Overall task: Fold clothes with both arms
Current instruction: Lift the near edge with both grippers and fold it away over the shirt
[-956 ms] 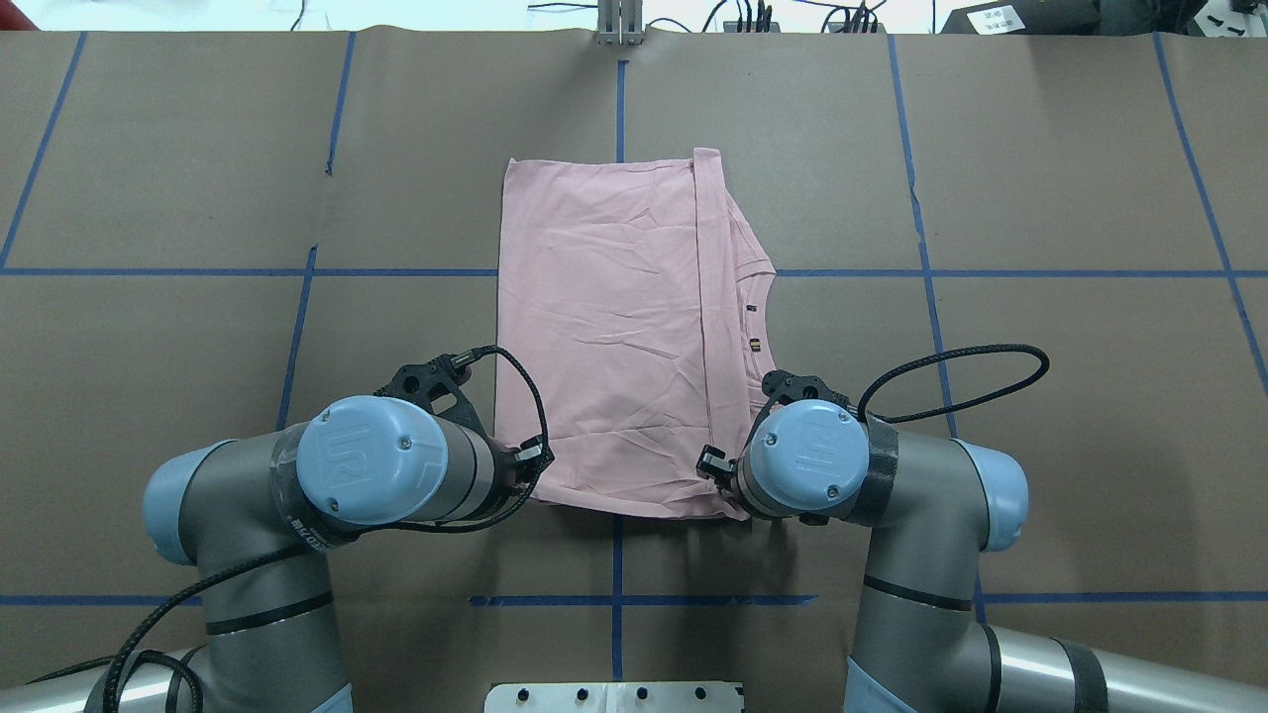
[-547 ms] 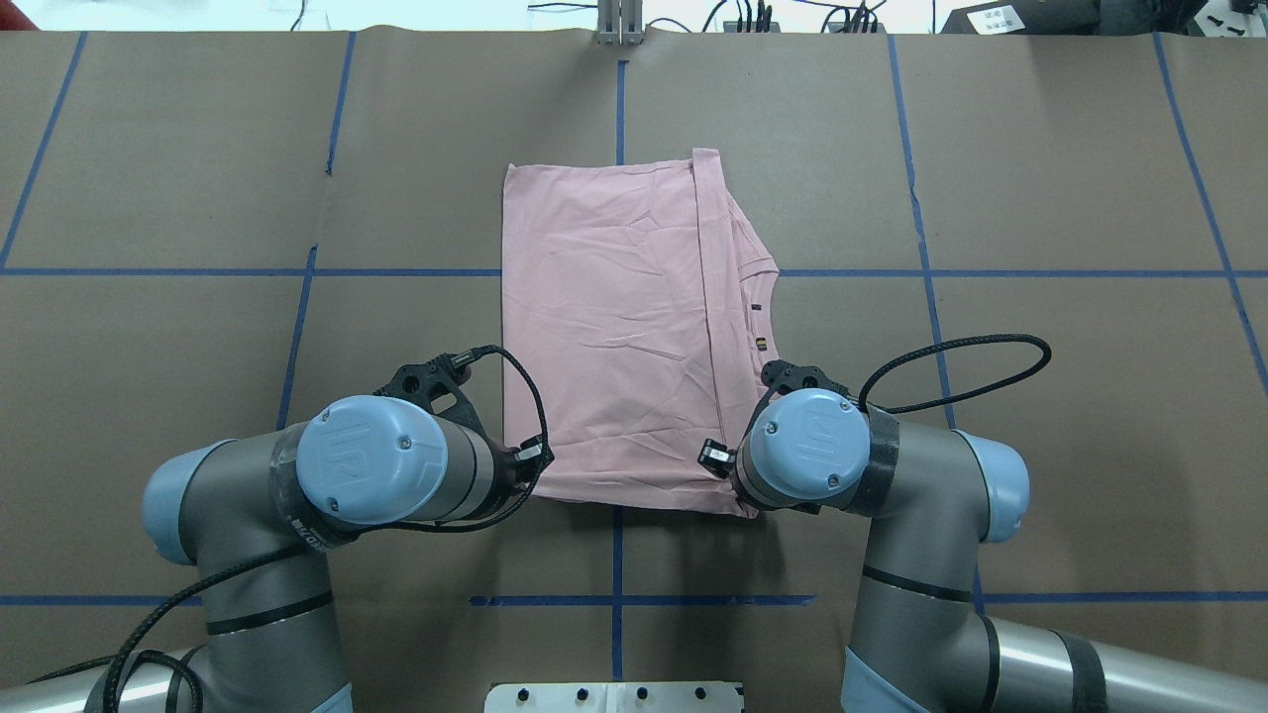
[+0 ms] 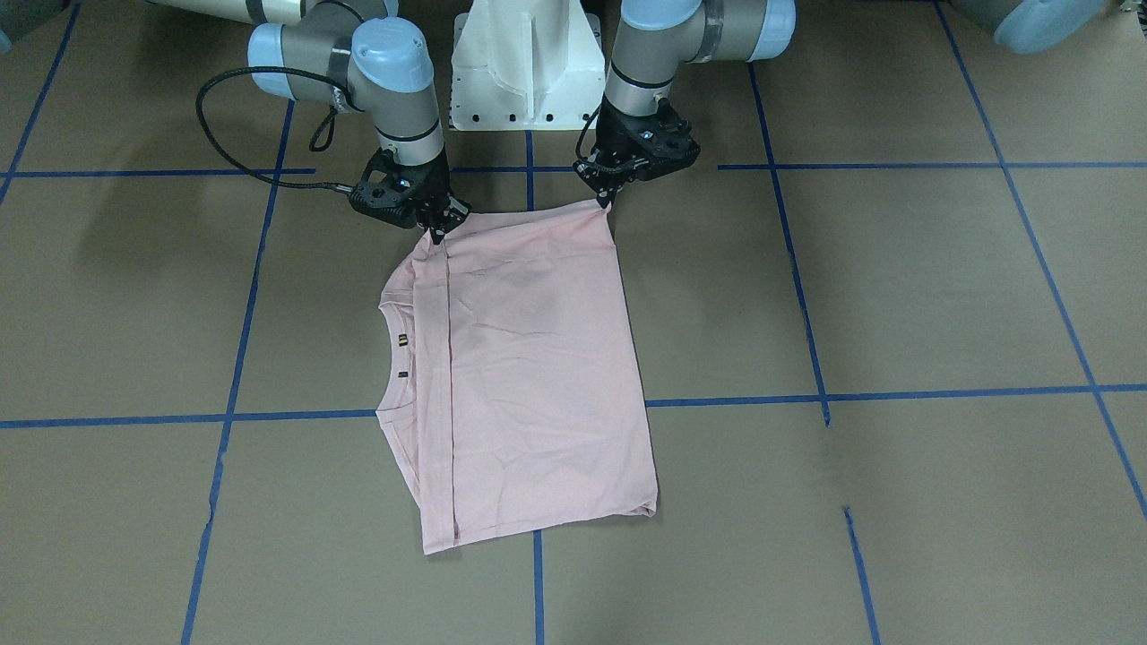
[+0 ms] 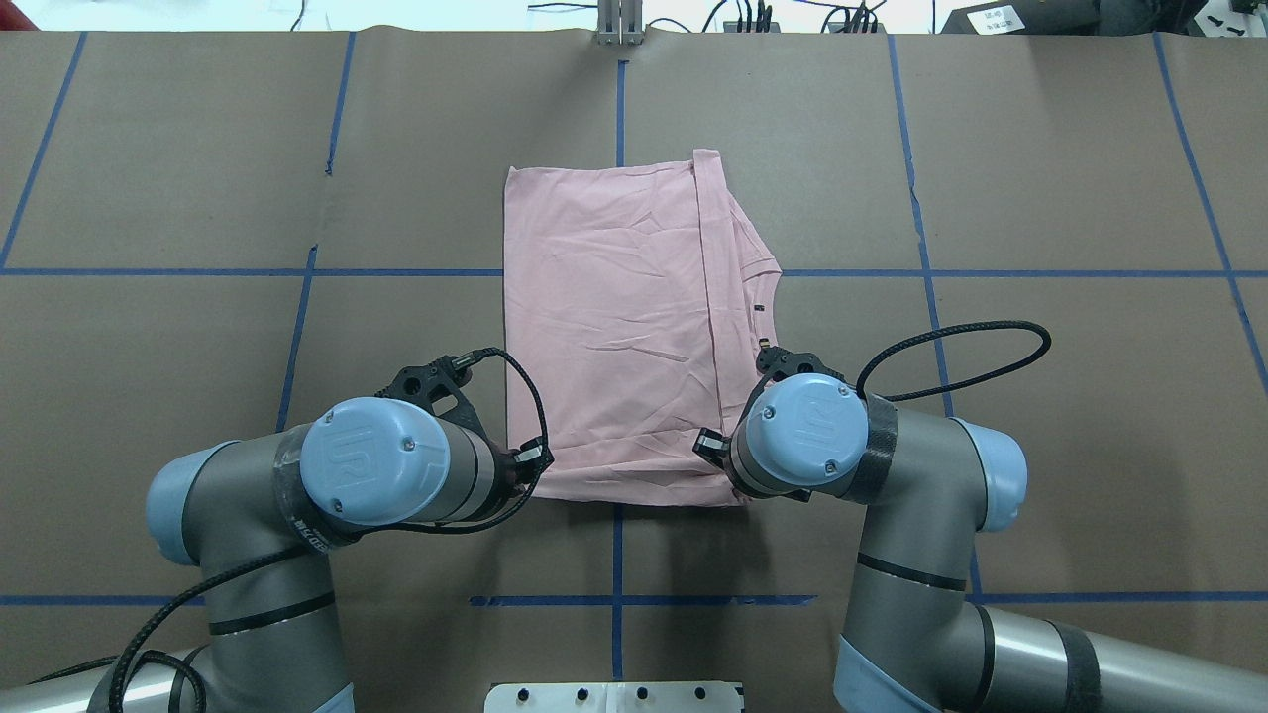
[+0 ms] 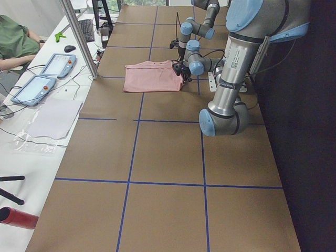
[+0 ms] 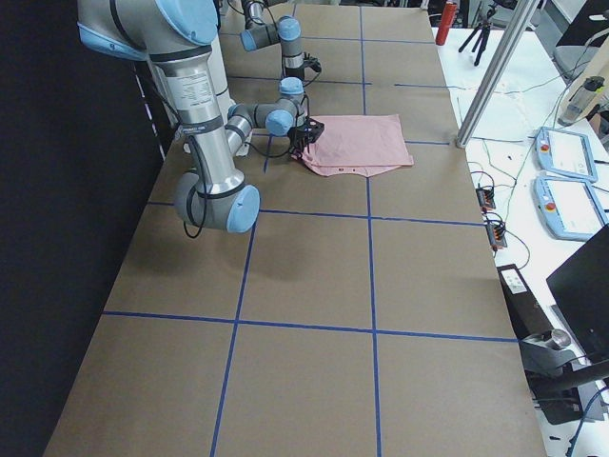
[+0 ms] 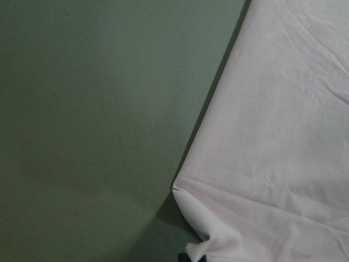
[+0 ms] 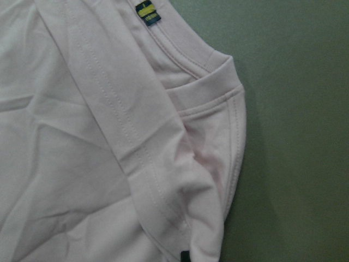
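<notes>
T-shirt (image 4: 614, 327), long axis away from robot, collar rightward, near corners in pinch of left gripper (image 3: 609, 201) and right gripper (image 3: 437, 230)

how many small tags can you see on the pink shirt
2. A yellow-striped tag sits at the neck edge of the pink T-shirt, on the side nearer the robot. A darker tag lies just beyond it, farther from the robot. Folds may hide others.

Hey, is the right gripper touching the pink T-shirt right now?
Touching. In the front-facing view the right gripper pinches the T-shirt at its corner, where the cloth peaks up between its jaws.
</notes>
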You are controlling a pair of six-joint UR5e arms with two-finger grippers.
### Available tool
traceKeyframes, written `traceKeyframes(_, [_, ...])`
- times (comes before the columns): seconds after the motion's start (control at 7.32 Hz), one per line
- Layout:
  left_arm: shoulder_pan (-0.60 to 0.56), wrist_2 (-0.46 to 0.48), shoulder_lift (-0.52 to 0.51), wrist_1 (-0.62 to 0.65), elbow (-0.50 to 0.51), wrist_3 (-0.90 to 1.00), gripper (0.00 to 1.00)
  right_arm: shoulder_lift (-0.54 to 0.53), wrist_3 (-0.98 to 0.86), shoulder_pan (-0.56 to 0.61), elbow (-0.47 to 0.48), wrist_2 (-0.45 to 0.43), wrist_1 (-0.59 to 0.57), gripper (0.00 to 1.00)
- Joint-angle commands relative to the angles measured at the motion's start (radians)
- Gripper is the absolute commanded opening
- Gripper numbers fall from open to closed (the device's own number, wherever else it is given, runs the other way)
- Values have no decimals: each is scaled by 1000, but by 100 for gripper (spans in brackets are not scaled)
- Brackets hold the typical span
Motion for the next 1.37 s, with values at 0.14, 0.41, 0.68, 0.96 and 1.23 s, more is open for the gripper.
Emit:
traceKeyframes(0.14, [14,-43,45,0,-42,4,0,-7,8,5,76,5,1,0])
traceKeyframes(0.41, [58,-43,152,28,-184,4,0,-45,8,-15,171,31,1,0])
traceKeyframes(0.68, [137,-47,157,112,-267,-2,0,-55,10,-67,243,43,2,0])
traceKeyframes(0.96, [155,-71,148,112,-264,-4,0,-52,10,-84,251,43,7,0])
traceKeyframes(1.23, [55,-71,113,106,-232,7,0,-43,-21,-40,200,30,20,0])
